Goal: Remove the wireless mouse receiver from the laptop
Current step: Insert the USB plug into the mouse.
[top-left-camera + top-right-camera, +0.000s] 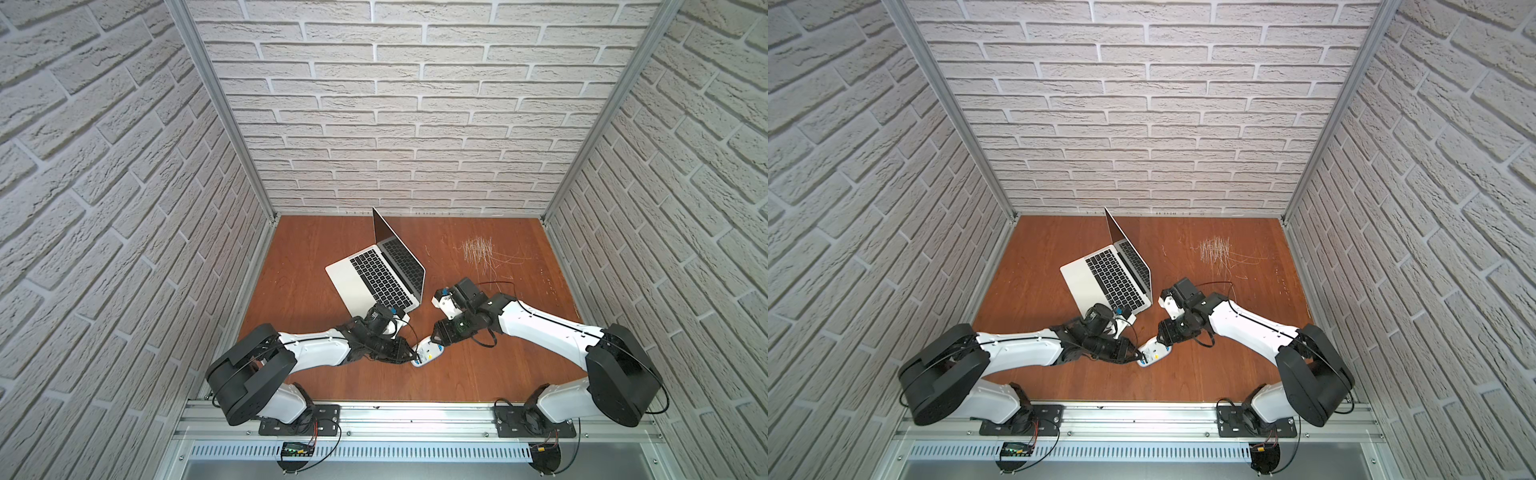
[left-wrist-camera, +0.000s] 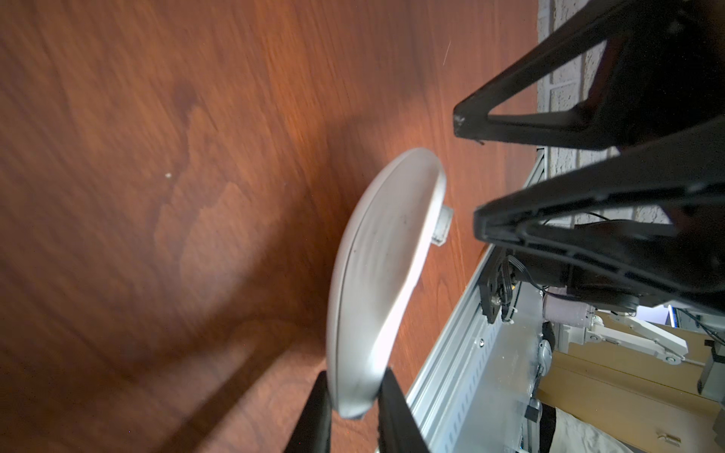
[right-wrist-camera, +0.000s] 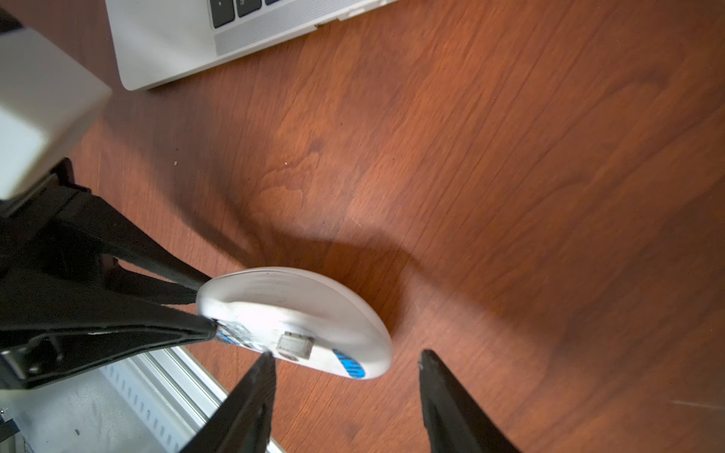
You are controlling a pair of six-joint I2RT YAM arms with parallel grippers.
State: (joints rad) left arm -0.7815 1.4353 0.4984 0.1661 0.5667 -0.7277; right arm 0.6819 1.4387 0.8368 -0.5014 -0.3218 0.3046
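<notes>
Two robot arms are meeting low over a reddish wooden table [image 1: 478, 374]. In both top views the laptop [image 1: 365, 282] is sitting open at about 11 o'clock from the table's centre, and the arms are working at about 6 o'clock from it. The left gripper [image 2: 353, 374] is pinching the narrow end of a white mouse [image 3: 282, 298], holding it tipped on edge with its underside facing the right gripper [image 3: 347, 359]. The wireless mouse receiver [image 3: 294, 345], a small grey stub, is sitting in a recess of that underside and sticking out a little, well apart from the laptop. The right gripper's jaws are standing apart with nothing between them, one fingertip just beside the stub. The unplugging looks finished, and the step in hand seems to be stowing the receiver in the mouse. The next move is probably calling for a gentle, square push on the stub while the left grip is keeping the thin mouse from pivoting.
</notes>
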